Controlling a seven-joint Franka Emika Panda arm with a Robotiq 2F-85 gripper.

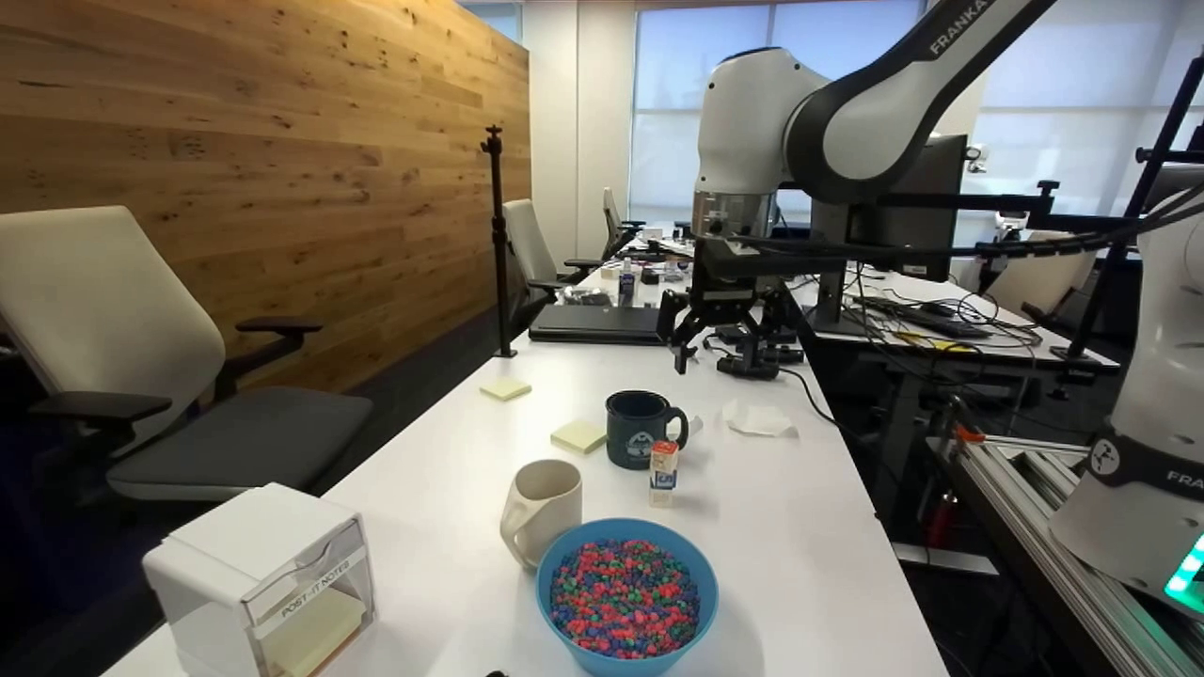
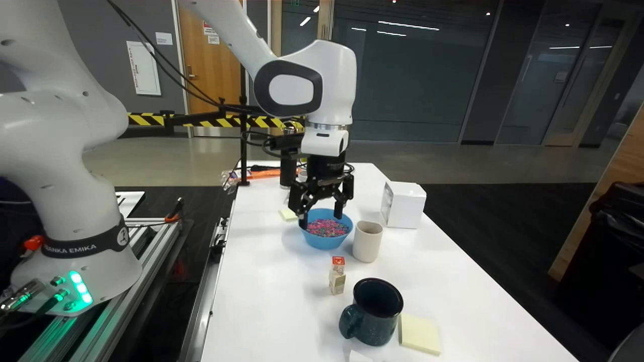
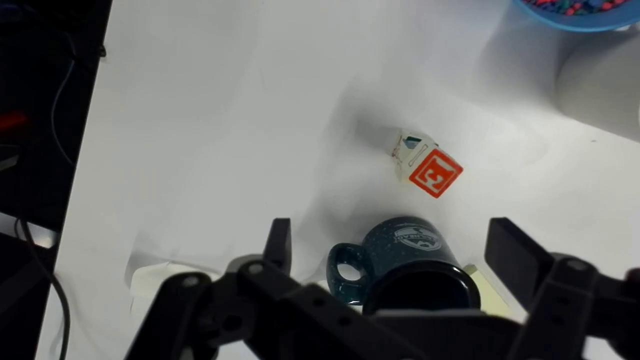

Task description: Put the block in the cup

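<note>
The block, with a red lettered top face, stands on the table in an exterior view (image 1: 664, 475), an exterior view (image 2: 337, 281) and the wrist view (image 3: 436, 173). It looks like small blocks stacked, slightly twisted. The dark mug stands upright near it in both exterior views (image 1: 632, 437) (image 2: 375, 317); the wrist view shows the mug (image 3: 405, 250) too, its rim partly covered by the gripper. My gripper (image 1: 715, 353) (image 2: 320, 215) (image 3: 390, 235) is open and empty, above the table. In the wrist view the mug appears between the fingers and the block beyond the fingertips.
A cream cup (image 1: 550, 517) (image 2: 366, 246) stands against or close to a blue bowl (image 1: 649, 666) (image 2: 324, 244) of colourful bits. A yellow note pad (image 1: 578, 436) lies beside the mug. A white note dispenser (image 1: 254, 564) (image 2: 404, 206), crumpled paper (image 1: 757, 418) and a laptop (image 1: 597, 324) lie around.
</note>
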